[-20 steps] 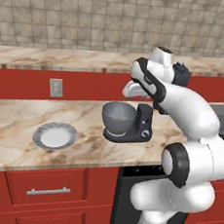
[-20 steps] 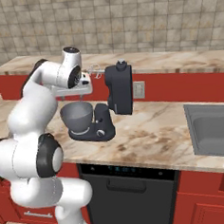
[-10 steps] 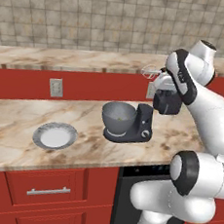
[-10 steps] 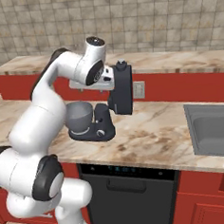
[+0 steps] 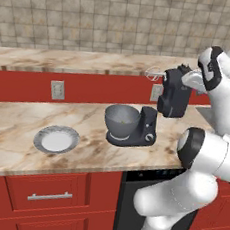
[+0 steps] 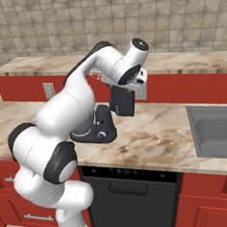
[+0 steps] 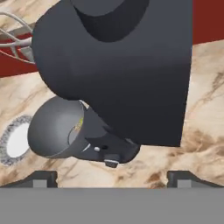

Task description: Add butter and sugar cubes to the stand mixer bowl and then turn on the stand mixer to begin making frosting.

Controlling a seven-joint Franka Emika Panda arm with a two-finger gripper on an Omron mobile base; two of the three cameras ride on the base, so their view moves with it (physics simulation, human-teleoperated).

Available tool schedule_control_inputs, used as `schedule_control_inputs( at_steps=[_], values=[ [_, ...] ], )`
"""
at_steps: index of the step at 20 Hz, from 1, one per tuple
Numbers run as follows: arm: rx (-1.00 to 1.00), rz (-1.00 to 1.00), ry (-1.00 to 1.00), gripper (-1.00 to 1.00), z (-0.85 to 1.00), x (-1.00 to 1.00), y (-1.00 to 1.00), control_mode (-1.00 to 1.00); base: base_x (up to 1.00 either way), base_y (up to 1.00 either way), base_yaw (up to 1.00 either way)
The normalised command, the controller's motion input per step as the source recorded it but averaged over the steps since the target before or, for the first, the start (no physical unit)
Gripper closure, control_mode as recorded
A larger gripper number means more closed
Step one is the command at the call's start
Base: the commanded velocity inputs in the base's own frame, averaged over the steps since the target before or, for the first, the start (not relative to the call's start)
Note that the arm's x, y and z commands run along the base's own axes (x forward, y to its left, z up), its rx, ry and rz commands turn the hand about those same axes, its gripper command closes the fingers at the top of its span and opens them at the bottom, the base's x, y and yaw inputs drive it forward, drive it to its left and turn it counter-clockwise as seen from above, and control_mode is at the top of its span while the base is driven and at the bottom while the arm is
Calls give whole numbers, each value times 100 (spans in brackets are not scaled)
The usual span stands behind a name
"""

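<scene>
Step, switching on: we are holding the tool (image 7: 112, 175) wide open and empty in front of the mixer (image 5: 152, 116)'s raised head, needing to get round behind it and push it down.

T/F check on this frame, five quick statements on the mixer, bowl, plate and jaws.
1. The stand mixer has its head tilted up, whisk clear of the bowl. True.
2. The stand mixer bowl sits on the mixer's base. True.
3. The plate holds a stick of butter. False: the plate looks bare, and something yellowish shows inside the bowl in the hand view.
4. The gripper is shut on the whisk. False: the jaws stand wide open in front of the raised head, holding nothing.
5. The plate lies on the far side of the bowl from the sink. True.
</scene>
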Motion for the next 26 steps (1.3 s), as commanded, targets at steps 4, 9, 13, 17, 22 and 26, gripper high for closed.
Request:
schedule_control_inputs(
  at_steps=[4,9,13,17,22,26],
  values=[
    [23,-1,-5,-100,0,55,-83,-100,0,0,0],
    [21,0,-4,-100,6,35,-79,-100,0,0,0],
    [19,0,0,-100,1,36,-45,-100,0,0,0],
    [18,0,0,-100,0,53,-2,-100,0,0,0],
    [17,0,0,-100,-11,44,31,-100,0,0,0],
    [14,0,0,-100,-15,4,58,-100,0,0,0]
  ],
)
